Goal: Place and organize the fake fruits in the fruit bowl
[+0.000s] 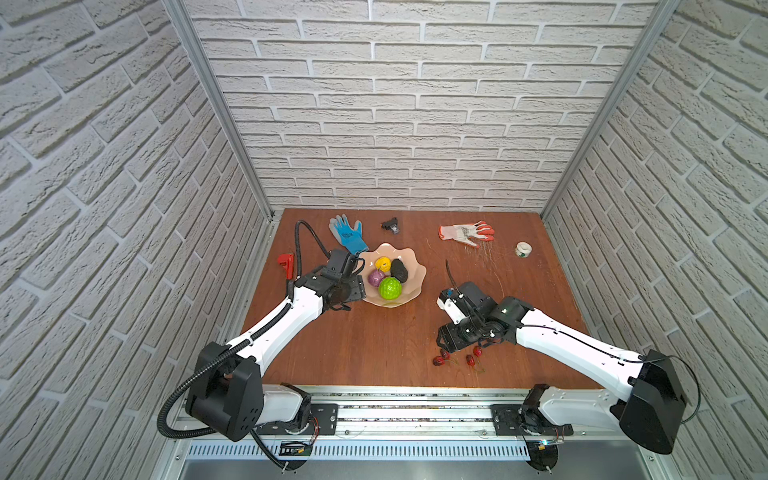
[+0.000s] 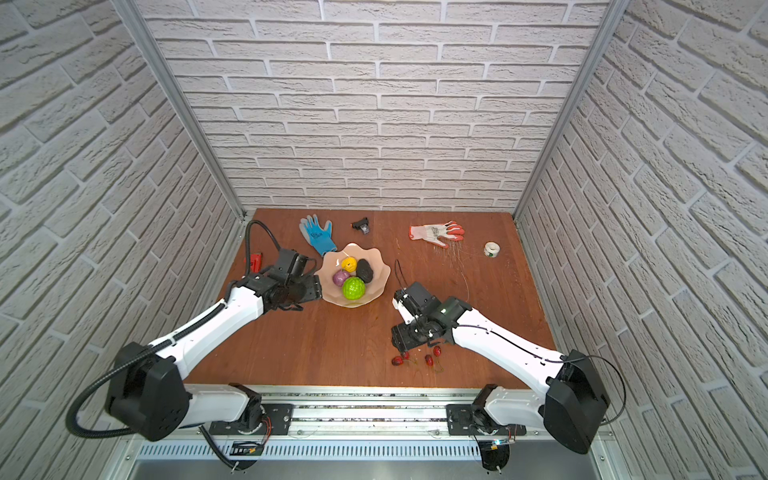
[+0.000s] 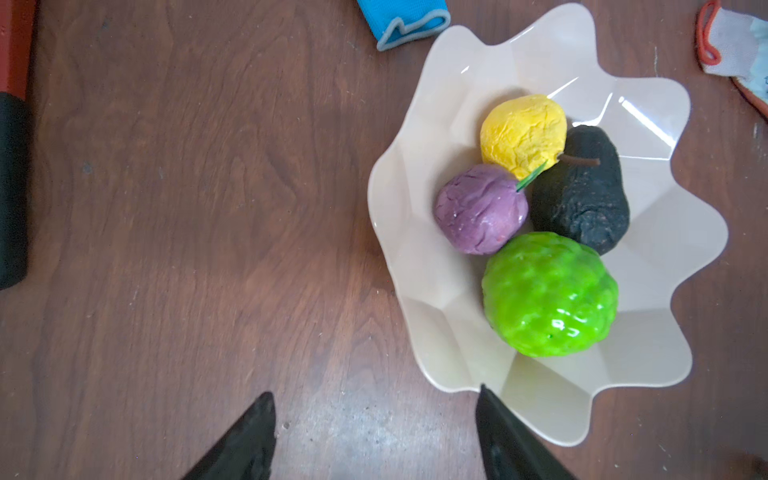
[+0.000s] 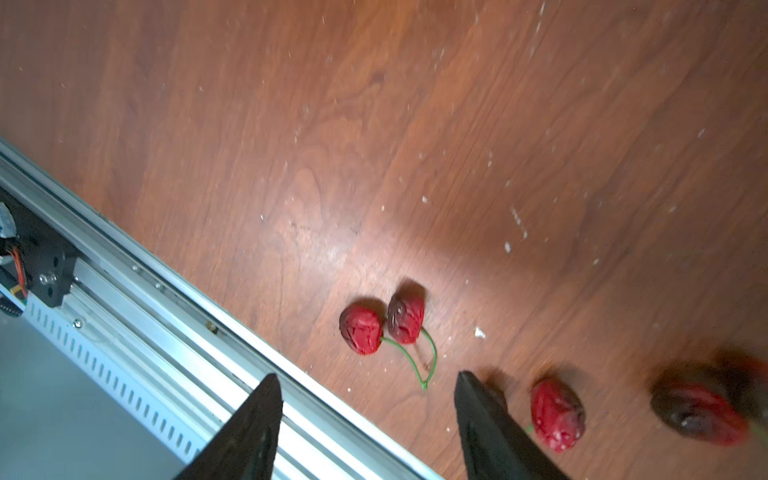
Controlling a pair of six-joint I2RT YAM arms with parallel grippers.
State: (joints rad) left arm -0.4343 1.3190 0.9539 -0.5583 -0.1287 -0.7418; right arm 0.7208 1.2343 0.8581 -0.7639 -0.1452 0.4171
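- The fruit bowl (image 3: 540, 58) already holds the yellow fruit (image 3: 523, 133), purple fruit (image 3: 480, 210), green ball (image 3: 548, 293) and avocado (image 3: 586, 199).
- The left fingers (image 3: 249, 436) are spread and empty beside its rim, probably waiting.
- The right fingers (image 4: 486, 424) are parted and empty over the cherries (image 4: 382, 324) on the bench (image 4: 374, 124), apparently lining up a pick.

We see a reddish-brown wooden tabletop (image 1: 374, 340) carrying a glossy peach scalloped bowl (image 1: 388, 251). Just beyond that bowl lies a blue knitted glove (image 1: 347, 232); well to its near side, small red stemmed cherries (image 1: 438, 360).

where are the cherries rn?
In a top view the cherries lie on the table near its front edge, right of centre, beside the right gripper and outside the bowl.
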